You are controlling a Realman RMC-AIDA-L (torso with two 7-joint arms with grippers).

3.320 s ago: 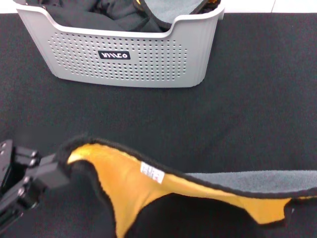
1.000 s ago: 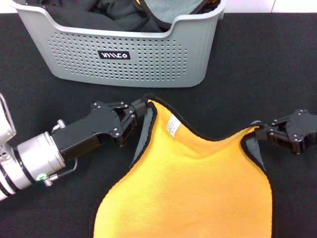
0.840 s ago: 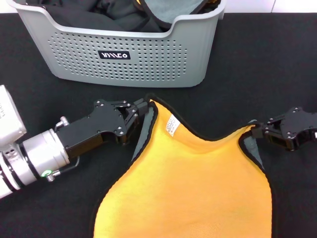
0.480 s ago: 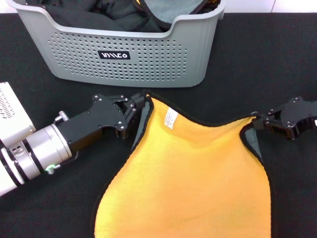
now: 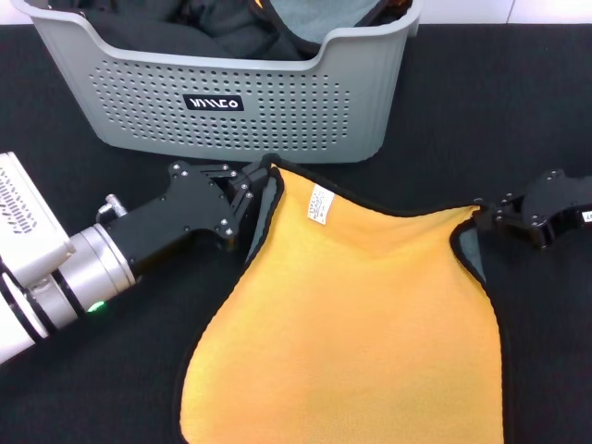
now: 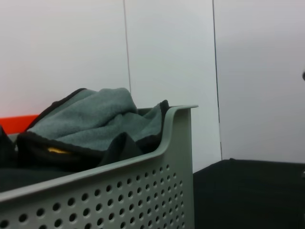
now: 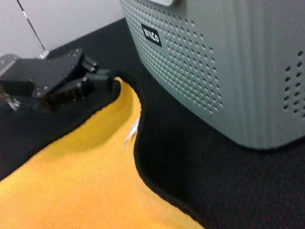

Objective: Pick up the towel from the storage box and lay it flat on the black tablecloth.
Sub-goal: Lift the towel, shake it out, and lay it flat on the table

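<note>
The towel [image 5: 361,324] lies yellow side up on the black tablecloth [image 5: 481,120], just in front of the storage box [image 5: 231,102], its far edge stretched side to side between the two claws and its body running back toward the robot. That far edge sags a little between the held corners, so it is not yet fully flat. The left gripper [image 5: 252,192] pinches the towel's far left corner, close to the front wall of the box, with the white tag [image 5: 320,203] just inside it; its arm reaches in low and slanted from the near left. The right gripper [image 5: 495,217] is pressed onto the far right corner, well out from the box's right end, where a little grey underside curls up. Both corners sit at the claws themselves, so the coming move seems to turn on lowering and letting go of each corner where it lies. Another grey cloth still sits in the box.
</note>
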